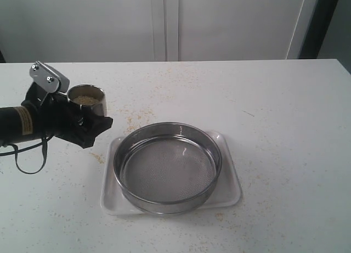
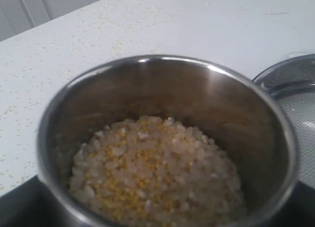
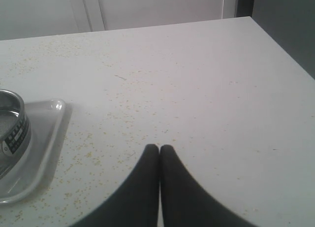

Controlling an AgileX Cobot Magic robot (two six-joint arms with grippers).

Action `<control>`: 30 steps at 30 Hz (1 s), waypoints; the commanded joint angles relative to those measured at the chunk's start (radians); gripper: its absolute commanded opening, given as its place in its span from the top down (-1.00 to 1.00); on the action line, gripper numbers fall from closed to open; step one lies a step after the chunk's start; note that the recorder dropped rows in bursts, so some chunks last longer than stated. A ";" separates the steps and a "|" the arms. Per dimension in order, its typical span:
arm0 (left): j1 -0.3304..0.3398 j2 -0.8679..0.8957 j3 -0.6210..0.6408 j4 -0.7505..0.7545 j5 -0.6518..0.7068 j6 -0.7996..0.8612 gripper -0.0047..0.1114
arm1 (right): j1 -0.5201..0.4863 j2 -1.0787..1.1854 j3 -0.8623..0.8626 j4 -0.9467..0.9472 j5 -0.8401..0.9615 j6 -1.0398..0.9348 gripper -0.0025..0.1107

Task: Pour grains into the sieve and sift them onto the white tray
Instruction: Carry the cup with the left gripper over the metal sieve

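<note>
The left pincer (image 1: 90, 117) sits at the left of the exterior view, its black fingers clasped around a small steel cup (image 1: 86, 94). The cup is upright, with its open mouth facing up. It is up and to the left of the sieve (image 1: 167, 168) and clear of it. I cannot tell whether the cup's base rests on the tabletop (image 1: 274, 110) or hangs just above it.

The grains (image 1: 85, 100) are mostly inside the cup. The left wrist view looks straight down into the cup (image 2: 231, 118), where the grains (image 2: 152, 173) form a heap of pale whitish kernels mixed with fine yellow bits, filling the lower part. An arc of the sieve (image 2: 295, 89) shows just beyond the cup's rim.

The sieve is in the lower middle of the exterior view, sitting flat inside the white tray (image 1: 230, 181). Its grey mesh is bare, and the tray's corners stick out around the ring. Fine yellowish specks are scattered over the tabletop, thickest between the cup and the tray.

The right pincer (image 3: 159, 148) shows only in its own wrist view. Its two dark fingertips are pressed together with nothing between them, above bare tabletop. A corner of the tray (image 3: 47, 123) and the edge of the sieve (image 3: 12, 123) lie off to one side, well apart from it.
</note>
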 commanded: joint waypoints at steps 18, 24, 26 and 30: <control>-0.263 -0.148 -0.022 0.020 0.339 0.177 0.92 | -0.003 -0.004 0.005 -0.005 -0.014 0.003 0.96; -0.280 -0.148 -0.044 0.017 0.392 0.218 0.92 | -0.003 -0.004 0.005 -0.005 -0.014 0.003 0.96; -0.280 -0.148 -0.054 0.017 0.403 0.249 0.92 | -0.003 -0.004 0.005 -0.005 -0.014 0.003 0.96; -0.280 -0.148 -0.087 0.017 0.417 0.296 0.92 | -0.003 -0.004 0.005 -0.005 -0.014 0.003 0.96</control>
